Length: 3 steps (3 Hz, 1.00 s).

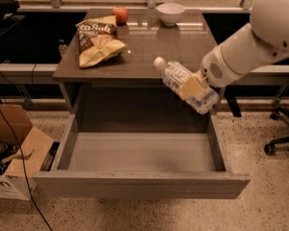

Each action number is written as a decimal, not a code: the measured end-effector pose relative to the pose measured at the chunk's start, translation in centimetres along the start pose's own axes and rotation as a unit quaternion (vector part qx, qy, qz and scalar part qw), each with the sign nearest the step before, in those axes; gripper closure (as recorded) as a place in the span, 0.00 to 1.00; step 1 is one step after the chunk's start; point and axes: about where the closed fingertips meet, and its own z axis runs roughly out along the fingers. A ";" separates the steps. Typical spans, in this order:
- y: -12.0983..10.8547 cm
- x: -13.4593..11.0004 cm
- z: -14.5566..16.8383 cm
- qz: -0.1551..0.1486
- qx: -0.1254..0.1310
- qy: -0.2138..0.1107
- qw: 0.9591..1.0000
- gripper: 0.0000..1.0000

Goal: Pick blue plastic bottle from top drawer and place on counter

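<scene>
Above the far right corner of the open drawer, the small clear, faintly bluish plastic water bottle (pixel 175 75) with its white screw cap hangs in the air, tilted, cap up and to the left and base down and to the right. The pincer (pixel 194 87) of the white arm is pinching it across the lower body, one yellowish finger pad lying over the label.

In the picture the cap overlaps the near edge of the glossy grey-brown bench (pixel 154 47). Whether any of the bottle is truly over the top cannot be told.

The main risk is probably an early release. Let go here, the bottle would likely drop back into the wide grey box drawer (pixel 139 183) or clip the bench's thin edge and bounce to the floor.

The slant is a second hazard. Set down this way, the bottle would likely tip and roll, perhaps toward the brown and yellow crisp bag (pixel 98 42) at the left or off the near edge.

Smooth plastic held off its middle may also twist in the grip. A low sweep forward could knock the cap against the edge.

The red apple (pixel 119 15) and white bowl (pixel 170 12) sit far back, well apart from it.
</scene>
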 end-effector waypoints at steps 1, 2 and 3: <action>-2.7 -4.5 -0.3 -0.029 0.013 -0.022 0.999 1.00; -4.5 -8.6 1.6 -0.048 0.007 -0.028 0.998 1.00; -6.0 -11.7 4.3 -0.057 -0.002 -0.021 0.998 0.83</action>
